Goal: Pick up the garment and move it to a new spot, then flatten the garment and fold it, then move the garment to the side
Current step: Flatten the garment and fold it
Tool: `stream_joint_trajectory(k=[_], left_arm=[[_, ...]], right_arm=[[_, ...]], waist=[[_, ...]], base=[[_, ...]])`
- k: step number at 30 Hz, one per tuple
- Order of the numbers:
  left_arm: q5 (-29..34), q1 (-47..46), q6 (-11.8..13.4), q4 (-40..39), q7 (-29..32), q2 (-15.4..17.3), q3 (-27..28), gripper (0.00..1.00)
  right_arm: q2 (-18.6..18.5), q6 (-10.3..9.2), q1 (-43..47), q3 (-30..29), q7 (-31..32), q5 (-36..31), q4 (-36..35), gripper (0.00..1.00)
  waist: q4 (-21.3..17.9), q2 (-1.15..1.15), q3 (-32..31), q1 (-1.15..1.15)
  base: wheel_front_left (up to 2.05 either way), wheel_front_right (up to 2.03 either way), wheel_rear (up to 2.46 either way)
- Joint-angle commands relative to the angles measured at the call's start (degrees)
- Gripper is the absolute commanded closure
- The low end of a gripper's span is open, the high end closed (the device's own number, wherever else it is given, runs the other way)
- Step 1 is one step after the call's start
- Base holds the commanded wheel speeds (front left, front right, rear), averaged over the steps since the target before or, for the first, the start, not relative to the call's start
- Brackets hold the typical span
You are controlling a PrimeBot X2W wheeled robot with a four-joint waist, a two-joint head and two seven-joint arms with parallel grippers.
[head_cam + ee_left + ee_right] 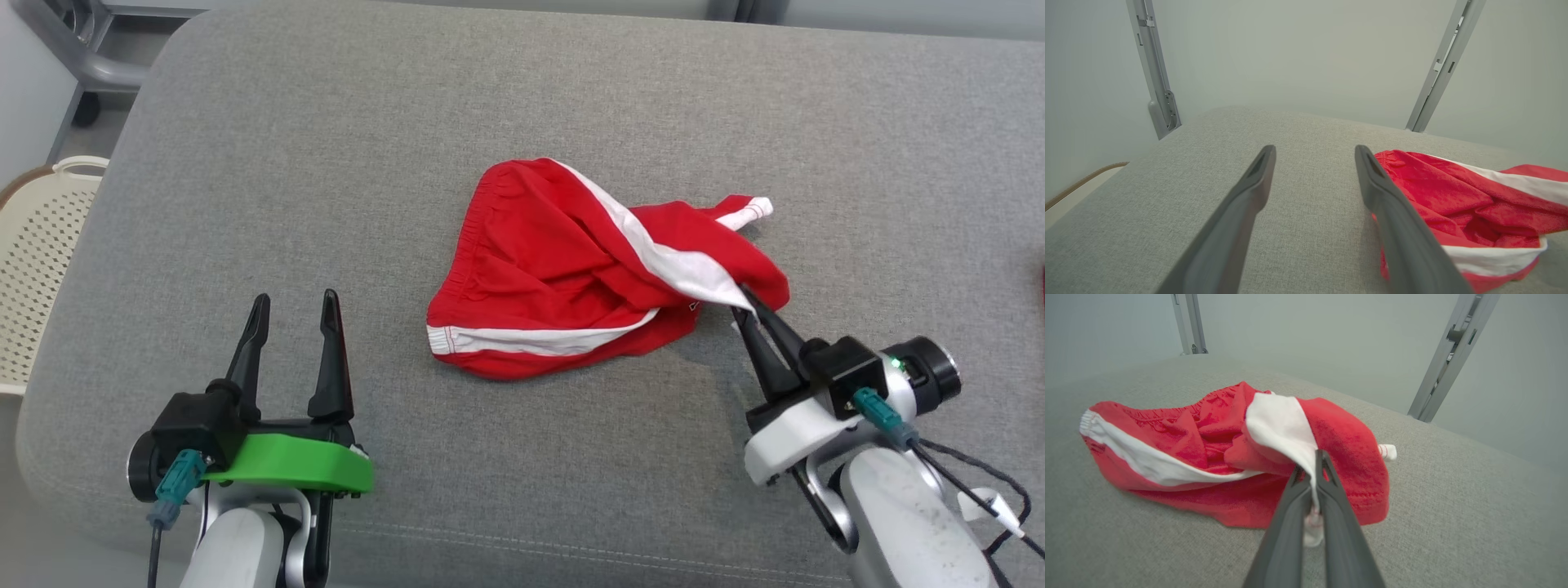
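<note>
my right gripper [743, 300] is pinching the white edge of the crumpled red garment [571, 269], lying mid-cushion [326, 147]. my left gripper [295, 314] is hovering spread, off to its left. judging: pickup just beginning; moving, flattening, folding all remaining.

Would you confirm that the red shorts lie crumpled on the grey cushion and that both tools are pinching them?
Not quite: only the right tool pinches the red shorts, at a white stripe, as the right wrist view shows. The left tool is open beside them over the grey cushion, holding nothing, as the head view shows.
</note>
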Motion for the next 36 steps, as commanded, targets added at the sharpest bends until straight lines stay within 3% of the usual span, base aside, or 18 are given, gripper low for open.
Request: stream_joint_trajectory(k=[1, 6, 10, 15, 25, 26, 27, 28, 36], left_arm=[[0.6, -0.3, -0.2, 0.0, -0.2, -0.3, 0.2, 0.00], [1.0, -0.8, -0.8, 0.1, -0.1, -0.8, 0.4, 0.00], [1.6, -2.3, -2.0, 0.8, -0.2, -1.5, -0.6, 0.00], [2.0, -5.4, -3.2, 1.7, -0.2, -3.2, -2.6, 0.00], [1.2, -10.2, -5.6, 2.4, -0.2, -4.8, -6.2, 0.00], [1.1, -10.5, -5.7, 2.5, -0.2, -4.9, -6.5, 0.00], [1.0, -10.7, -5.7, 2.7, -0.1, -4.9, -6.8, 0.00], [0.5, -10.9, -5.6, 2.6, -0.2, -4.9, -7.2, 0.00], [0.3, -10.7, -4.4, 2.7, -0.2, -4.9, -6.9, 0.00]], right_arm=[[-0.7, -0.09, -1.0, -0.2, -0.3, 0.3, -1.0, 1.00], [-4.6, -0.09, -8.5, 1.6, 2.7, 0.3, -5.7, 1.00], [-8.8, -0.09, -19.1, 5.6, 5.5, 0.1, -1.3, 1.00], [-11.6, -0.09, -32.1, 10.0, 6.5, 1.1, 12.2, 1.00], [-12.2, -0.10, -49.1, 19.4, 2.8, 6.4, 37.4, 1.00], [-12.0, -0.10, -50.2, 19.8, 2.6, 7.0, 39.4, 0.96], [-11.5, -0.10, -50.9, 19.6, 2.8, 7.9, 41.4, 0.53], [-11.2, -0.10, -51.7, 19.4, 2.4, 8.3, 42.9, 0.00], [-9.7, -0.10, -52.0, 15.6, -0.9, 12.2, 47.1, 0.00]], waist=[[-0.3, 0.00, 0.0, 0.00], [-0.8, 0.00, 0.5, 0.00], [0.6, 0.00, 2.1, 0.00], [3.7, 0.00, 5.3, 0.00], [9.1, 0.00, 10.5, 0.00], [9.3, 0.00, 10.8, 0.00], [9.4, 0.00, 11.0, 0.00], [9.5, 0.00, 11.1, 0.00], [6.8, 0.00, 10.2, 0.00]], base=[[0.00, 0.00, 0.00], [0.00, 0.00, 0.00], [0.00, 0.00, 0.00], [0.00, 0.00, 0.00], [0.00, 0.00, 0.00], [0.00, 0.00, 0.00], [0.00, 0.00, 0.00], [0.00, 0.00, 0.00], [0.00, 0.00, 0.00]])
